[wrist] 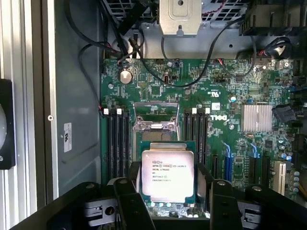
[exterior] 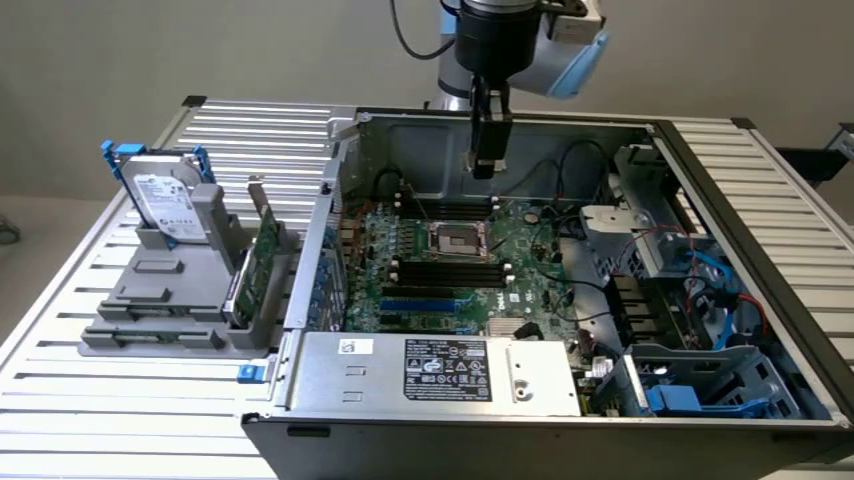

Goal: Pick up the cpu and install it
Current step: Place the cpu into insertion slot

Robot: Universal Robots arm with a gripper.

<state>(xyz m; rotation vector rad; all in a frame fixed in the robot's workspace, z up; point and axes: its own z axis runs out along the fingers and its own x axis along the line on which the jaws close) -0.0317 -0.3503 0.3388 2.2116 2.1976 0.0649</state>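
End effector [wrist: 169, 188]: fingers set wide, clamped on two opposite edges of cpu [wrist: 168, 173]. Cpu held flat, printed metal top facing wrist camera, clear of board.
Below it: motherboard socket [wrist: 156, 117], frame apparently open, no chip seated. Socket well apart from cpu and not squarely under it, offset past one free cpu edge. Cpu edges look parallel to socket frame.
Exterior view: end effector [exterior: 485, 165] hangs above socket [exterior: 458, 240] inside computer case [exterior: 747, 200].
Farther: hard drive [exterior: 171, 205] upright in holder on surface [exterior: 120, 400].

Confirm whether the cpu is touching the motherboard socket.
Apart. The wrist view shows the cpu held in the gripper; the exterior view shows that gripper well above the socket.
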